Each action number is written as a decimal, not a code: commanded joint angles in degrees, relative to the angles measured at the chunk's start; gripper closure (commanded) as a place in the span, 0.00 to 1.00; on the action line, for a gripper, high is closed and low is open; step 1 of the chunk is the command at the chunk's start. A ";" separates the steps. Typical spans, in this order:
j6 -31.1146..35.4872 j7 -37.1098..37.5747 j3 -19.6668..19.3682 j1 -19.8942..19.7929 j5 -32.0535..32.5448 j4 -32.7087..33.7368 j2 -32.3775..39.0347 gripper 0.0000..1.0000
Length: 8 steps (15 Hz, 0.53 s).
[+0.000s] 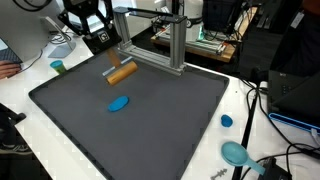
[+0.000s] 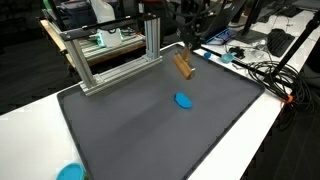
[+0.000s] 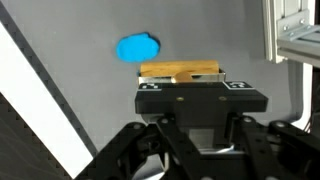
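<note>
A dark mat (image 3: 70,40) is spread under the gripper (image 3: 195,84). A metal frame (image 3: 295,30) is stood ahead of the gripper, off to the right edge of the wrist view. A wooden block (image 3: 180,70) is clamped crosswise between the jaws, right at the fingertips; it is lifted clear of the mat. A blue piece (image 3: 138,47) is laid on the mat just beyond the block, ahead and to the left, and is not touched.

Grey mat (image 1: 150,135) (bearing blue blob (image 1: 118,103)).

Block (image 1: 121,72) near frame (image 1: 177,45), seemingly over mat (image 1: 150,125)
</note>
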State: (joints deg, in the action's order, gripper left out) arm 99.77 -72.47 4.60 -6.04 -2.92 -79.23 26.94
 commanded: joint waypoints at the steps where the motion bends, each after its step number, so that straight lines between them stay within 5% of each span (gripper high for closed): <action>1: 0.76 -0.30 -0.87 0.28 2.24 0.15 0.84 0.53; 4: 3.07 -0.41 -1.45 0.35 4.68 0.21 2.83 0.53; 5: 3.11 -0.40 -1.44 0.44 4.75 0.22 2.91 0.78; 8: 8.61 -7.88 -0.12 -0.03 5.24 -5.87 -0.47 0.78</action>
State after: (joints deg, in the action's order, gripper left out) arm 104.30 -74.40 3.36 -5.43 2.17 -79.77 29.80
